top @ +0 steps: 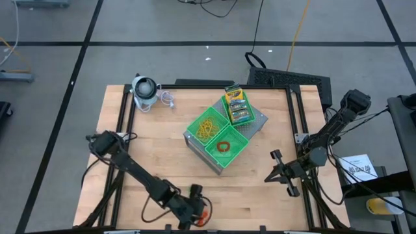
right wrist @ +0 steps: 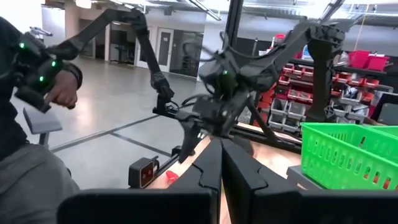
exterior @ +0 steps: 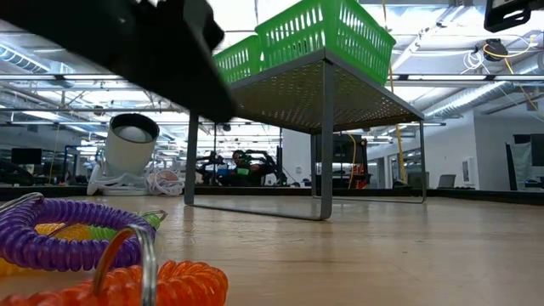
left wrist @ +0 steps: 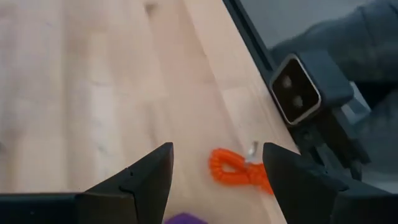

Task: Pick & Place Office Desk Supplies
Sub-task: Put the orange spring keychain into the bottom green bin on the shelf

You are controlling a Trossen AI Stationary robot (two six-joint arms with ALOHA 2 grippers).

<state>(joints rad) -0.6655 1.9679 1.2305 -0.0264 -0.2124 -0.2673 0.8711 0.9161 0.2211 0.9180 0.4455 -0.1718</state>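
Observation:
My left gripper hangs open near the table's front edge. Its fingers stand on either side of an orange coiled ring and above it, touching nothing. A purple coil lies beside the orange one, on yellow and green pieces. Farther back are three green trays. One holds tan rubber bands, one a red ring, and one printed card boxes. My right gripper waits shut at the table's right side.
The trays sit on a grey mesh base raised on thin legs. A grey-white round gadget stands at the far left corner. A small camera block sits at the front edge by the coils. A person is beyond the table.

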